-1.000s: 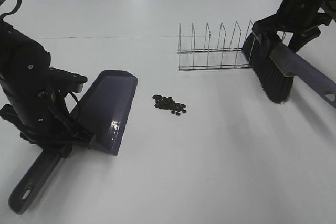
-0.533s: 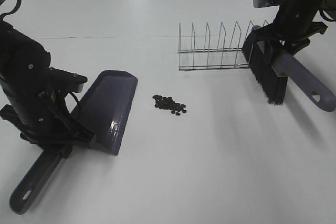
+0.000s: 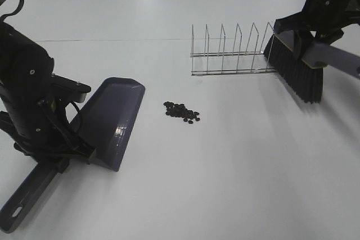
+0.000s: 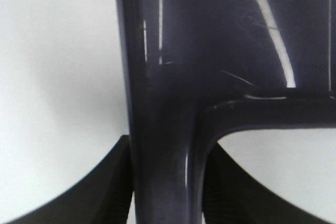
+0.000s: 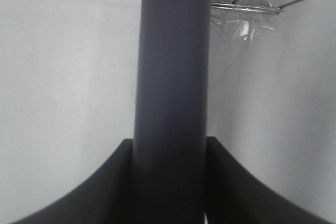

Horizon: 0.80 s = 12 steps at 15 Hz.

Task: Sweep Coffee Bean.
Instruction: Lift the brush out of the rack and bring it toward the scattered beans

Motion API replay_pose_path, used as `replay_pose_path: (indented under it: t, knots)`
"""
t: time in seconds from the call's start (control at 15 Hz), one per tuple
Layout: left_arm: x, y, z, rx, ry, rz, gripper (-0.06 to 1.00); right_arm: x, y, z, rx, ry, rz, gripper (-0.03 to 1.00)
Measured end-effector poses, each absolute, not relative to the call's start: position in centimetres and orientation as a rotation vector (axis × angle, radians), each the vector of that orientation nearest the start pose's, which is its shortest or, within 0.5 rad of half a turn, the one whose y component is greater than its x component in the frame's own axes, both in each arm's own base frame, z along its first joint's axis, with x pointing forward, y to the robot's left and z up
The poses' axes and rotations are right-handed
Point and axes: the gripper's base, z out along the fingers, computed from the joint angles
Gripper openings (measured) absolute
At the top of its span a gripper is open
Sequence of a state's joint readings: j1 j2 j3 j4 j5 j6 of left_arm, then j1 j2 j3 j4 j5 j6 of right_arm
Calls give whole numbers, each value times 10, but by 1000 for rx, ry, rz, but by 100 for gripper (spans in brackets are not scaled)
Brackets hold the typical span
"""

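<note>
Both tools have shifted in the last second: the purple dustpan [image 3: 109, 122] has slid a little toward the left near corner, so its handle now runs to the edge of the exterior view, and the brush [image 3: 301, 77] has swung up and to the right, its handle pointing off the right side.

On the left, the left gripper [image 4: 168, 192] is clamped on the dustpan's handle, a finger pressed to each side in the wrist view. The pan lies low on the white table [image 3: 236, 167] with its open lip turned to the right.

Just right of that lip, apart from it, sit the coffee beans [image 3: 181, 112] — a small dark heap, stretched slightly left to right, nothing touching it.

Farther right and toward the back stands a wire rack [image 3: 230, 54]. At its right end the brush hangs with its bristles pointing down at the table, and the right gripper [image 5: 170, 192] is closed around the handle.

The beans lie between the two tools, near the pan and well apart from the brush. So the right arm has the longer way to go — I judge the bristles must land to the right of the heap and push left, toward the pan's lip.
</note>
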<state>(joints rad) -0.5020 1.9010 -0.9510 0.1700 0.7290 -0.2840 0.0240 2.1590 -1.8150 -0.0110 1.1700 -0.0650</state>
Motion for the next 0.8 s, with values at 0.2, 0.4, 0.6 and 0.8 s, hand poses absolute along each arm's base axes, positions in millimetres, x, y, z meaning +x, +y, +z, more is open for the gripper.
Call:
replay_pose_path:
  t: [0.2,0.4,0.6,0.8]
  knots:
    - [273,-138,111,543,3072,186,34,438,9,240,-106,2946,-35,31]
    - [281,-140,120,554,3066,218,34,397,7,266,-83,2914,-48,31]
    - [291,-141,131,583,3039,270,34,367,7,256,-28,2902,-42,31]
    - [300,-141,137,633,2988,329,34,346,11,225,-27,2958,-62,31]
